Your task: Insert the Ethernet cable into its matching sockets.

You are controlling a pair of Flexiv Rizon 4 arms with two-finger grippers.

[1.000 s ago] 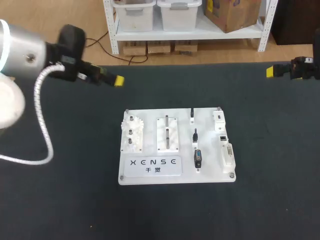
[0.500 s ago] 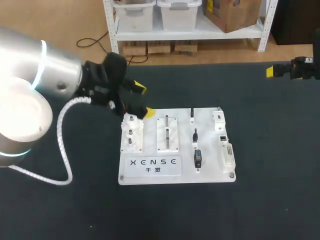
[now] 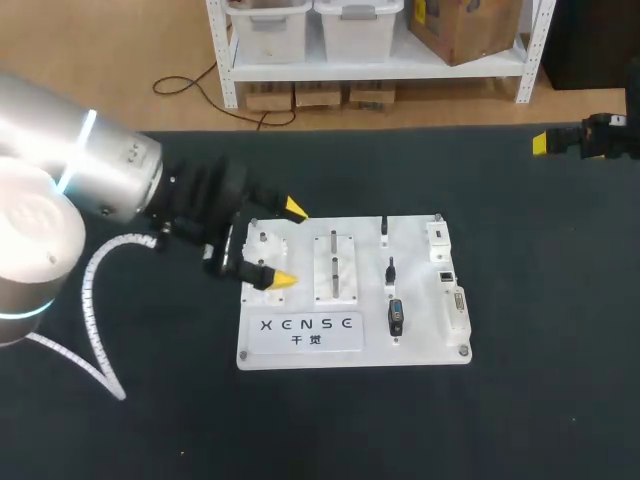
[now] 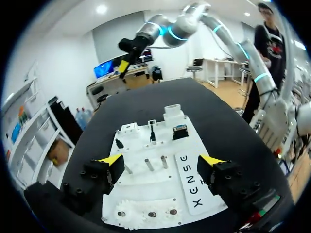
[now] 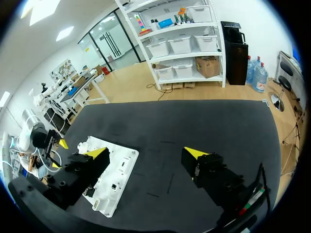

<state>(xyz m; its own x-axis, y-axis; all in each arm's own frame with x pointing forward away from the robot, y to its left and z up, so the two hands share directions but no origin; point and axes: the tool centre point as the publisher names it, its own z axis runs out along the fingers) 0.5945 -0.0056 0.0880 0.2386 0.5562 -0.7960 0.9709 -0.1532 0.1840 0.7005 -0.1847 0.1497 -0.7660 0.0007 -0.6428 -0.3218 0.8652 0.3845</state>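
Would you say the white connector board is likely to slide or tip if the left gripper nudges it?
Probably slides rather than tips: the white board lies flat and wide on the dark mat. It looks rigid, so likely shifts whole.

One white board (image 3: 300, 345) on one dark worktop (image 3: 540, 400), three gears (image 4: 152, 214) at the board's left end, three dark connectors (image 3: 396, 318) in a column toward its right, two arms, left arm (image 3: 100, 175) and right arm (image 3: 612, 136), two yellow fingertips (image 4: 111, 159) on each.
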